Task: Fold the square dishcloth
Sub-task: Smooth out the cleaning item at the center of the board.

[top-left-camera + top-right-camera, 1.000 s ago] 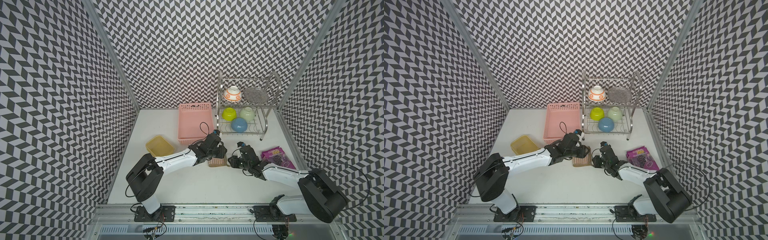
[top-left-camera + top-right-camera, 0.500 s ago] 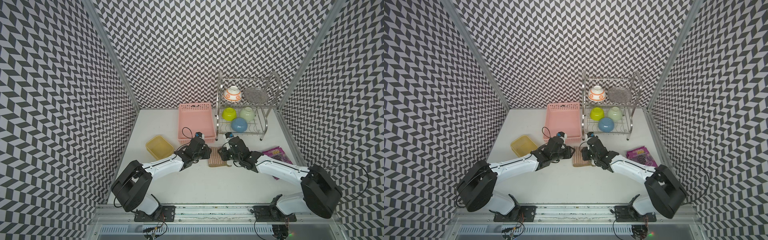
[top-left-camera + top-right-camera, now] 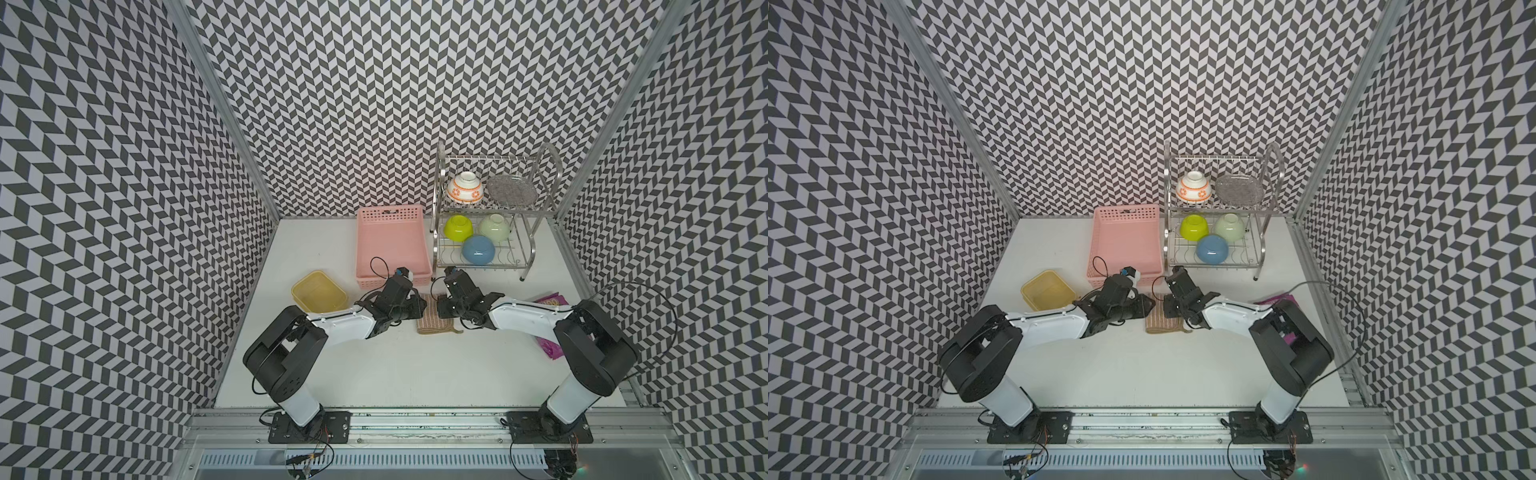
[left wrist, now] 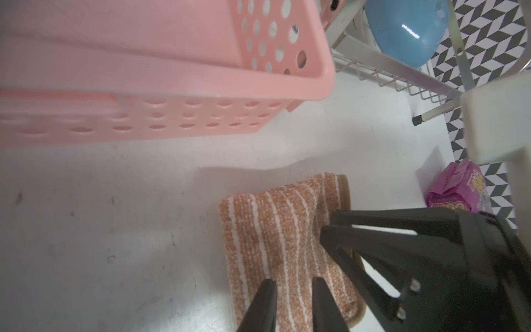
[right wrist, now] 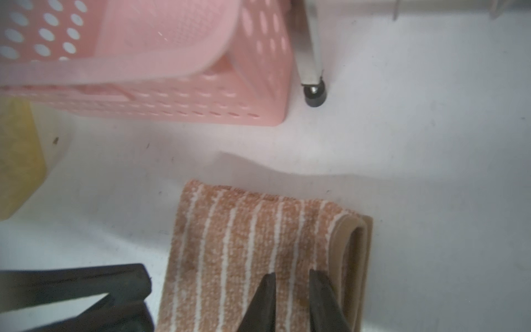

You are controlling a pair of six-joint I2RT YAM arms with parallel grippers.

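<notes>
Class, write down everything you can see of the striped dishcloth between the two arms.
The dishcloth is soft, nubbly tan fabric with thin cream stripes and smooth brown edging. It lies folded into a narrow layered rectangle on the white table, near the pink basket but apart from it. A small loop sticks out at one corner. The left tool and right tool sit over opposite sides, jaws slightly apart.
</notes>
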